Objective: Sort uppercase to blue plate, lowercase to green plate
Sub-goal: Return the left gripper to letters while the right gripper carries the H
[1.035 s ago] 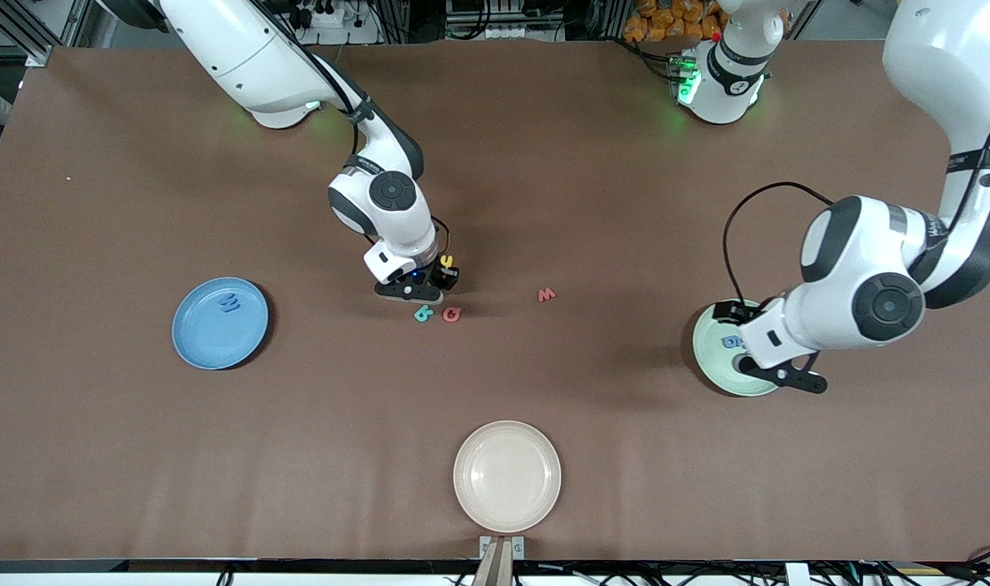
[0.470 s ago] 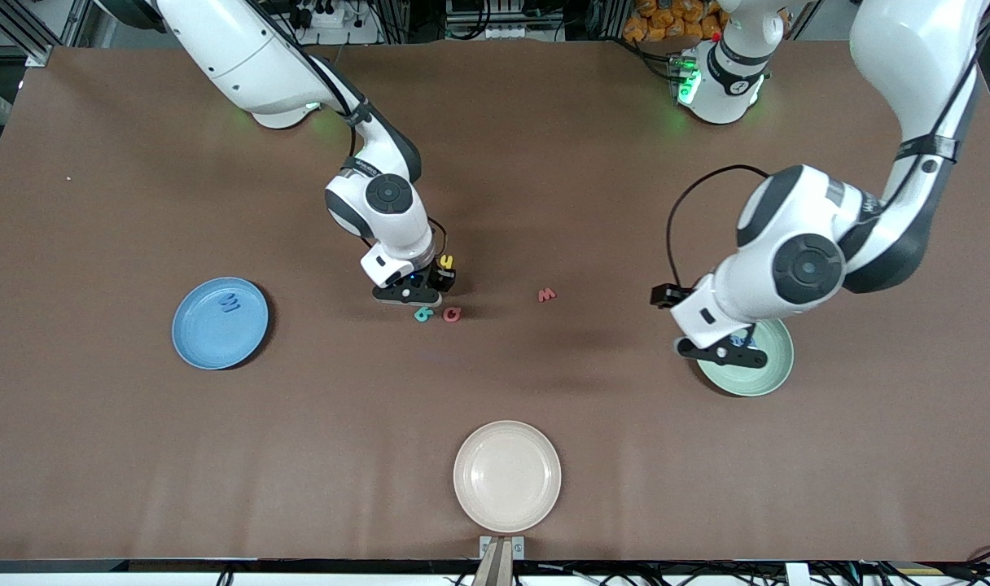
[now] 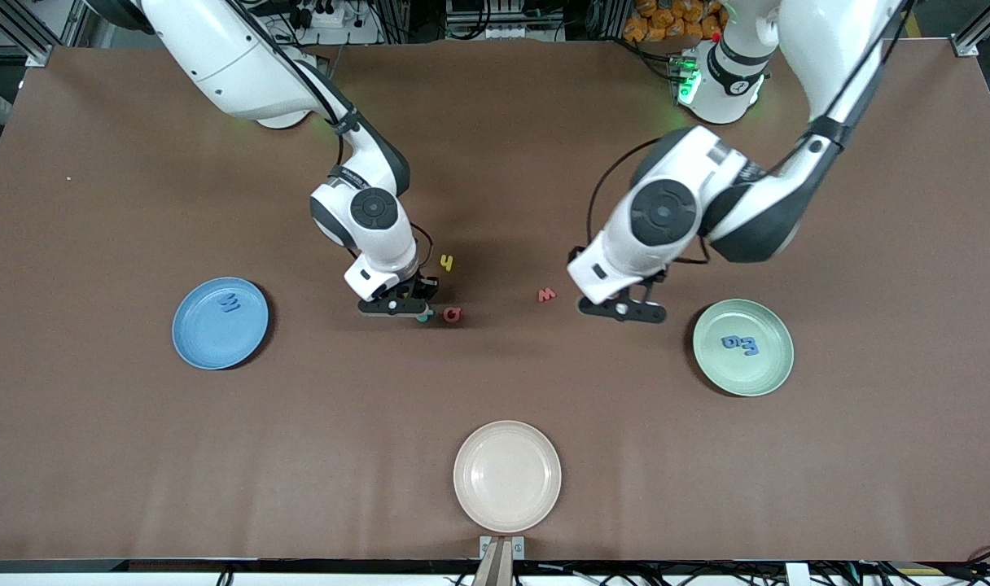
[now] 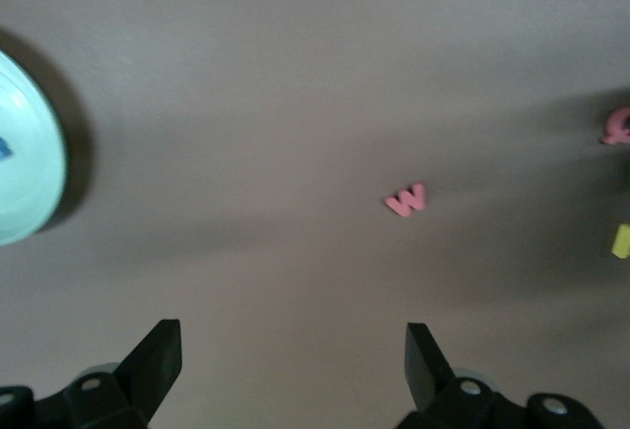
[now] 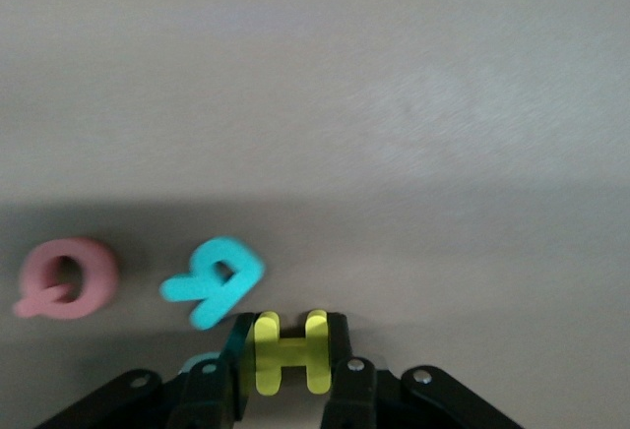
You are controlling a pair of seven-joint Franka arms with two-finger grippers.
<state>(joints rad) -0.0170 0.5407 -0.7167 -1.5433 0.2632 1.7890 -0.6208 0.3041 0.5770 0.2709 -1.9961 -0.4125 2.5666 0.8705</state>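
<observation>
The right gripper [image 5: 285,355] pinches the yellow foam capital H [image 5: 286,351] over mid-table by the teal R [image 5: 212,280]; the round sky-blue plate [image 3: 194,342] lies toward the right arm's end. The left gripper [image 4: 290,370], spread wide and empty, hovers beside the red foam w [image 4: 406,199].

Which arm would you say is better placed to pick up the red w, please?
Left. The left gripper hangs open just beside the red w, while the right gripper is shut on the yellow H.
</observation>
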